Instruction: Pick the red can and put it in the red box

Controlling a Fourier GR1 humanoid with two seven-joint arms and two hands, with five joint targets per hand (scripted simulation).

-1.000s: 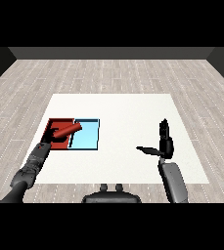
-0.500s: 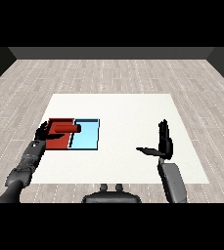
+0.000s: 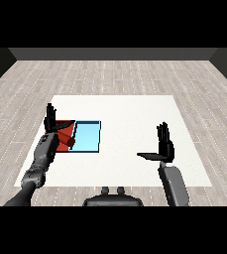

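Two trays lie side by side on the white table (image 3: 135, 109), toward its left part: the red tray (image 3: 65, 125) on the outer side and the light blue tray (image 3: 87, 137) touching it on the inner side. Order of description runs from the table down to the can.

Task status: the red can (image 3: 66, 141) lies on its side inside the red tray, at the tray's near end and close to the wall shared with the blue tray. Judged from this placement, the pick and the deposit are complete. No hand is in contact with the can. What remains, at most, is clearing the left arm from the tray area; part of the red tray is hidden behind the left forearm, so the can's seating against the tray floor cannot be fully checked.

Left arm: the forearm rises from the lower left corner and crosses over the near left part of the red tray. The left hand (image 3: 50, 119) is raised above the tray's left edge, fingers straight and pointing upward, holding nothing.

Right arm: the forearm comes in from the lower right and stands well apart from both trays. The right hand (image 3: 163, 146) is held upright over bare table, fingers extended upward and thumb spread out toward the left, also holding nothing
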